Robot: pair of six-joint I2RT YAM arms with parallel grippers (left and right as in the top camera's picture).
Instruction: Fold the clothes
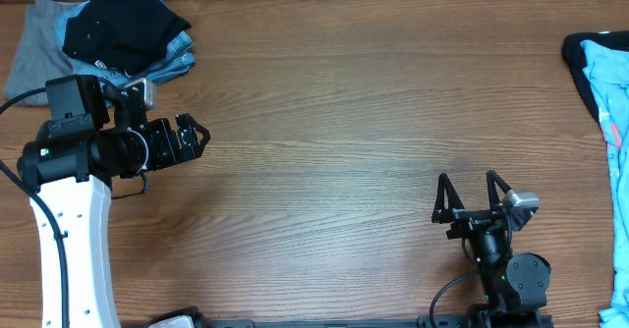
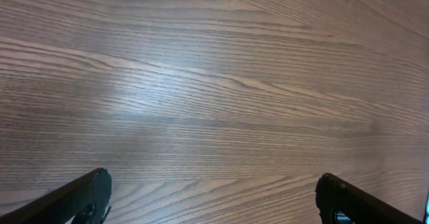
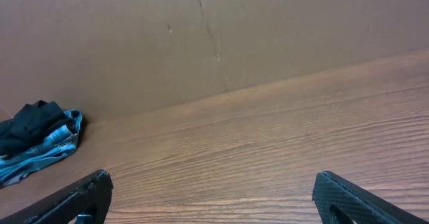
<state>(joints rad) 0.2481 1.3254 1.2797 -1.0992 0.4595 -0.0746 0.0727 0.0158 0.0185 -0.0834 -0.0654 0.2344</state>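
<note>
Seen from overhead, the clothes point(image 1: 123, 24) lie bunched at the far left corner of the worktop point(image 1: 344, 102), on top of the denim jeans point(image 1: 175, 61) and partly over the grey cloth point(image 1: 34, 48); nothing is spread out, so the step in hand is judged to be fetching the garment. The left gripper point(image 1: 197, 135) hangs just near of the pile, jaws wide apart and empty, its wrist view showing only bare wood; the right gripper point(image 1: 467, 183) sits at the near right, equally wide and empty, well apart from the pile. Approach with the left gripper from above; pinch one raised fold of the black fabric only, since a deep bite would likely catch the denim beneath; lift until the garment hangs free of the jeans; carry it to the bare middle, where both arms can reach; lay it flat before any fold is attempted.
</note>
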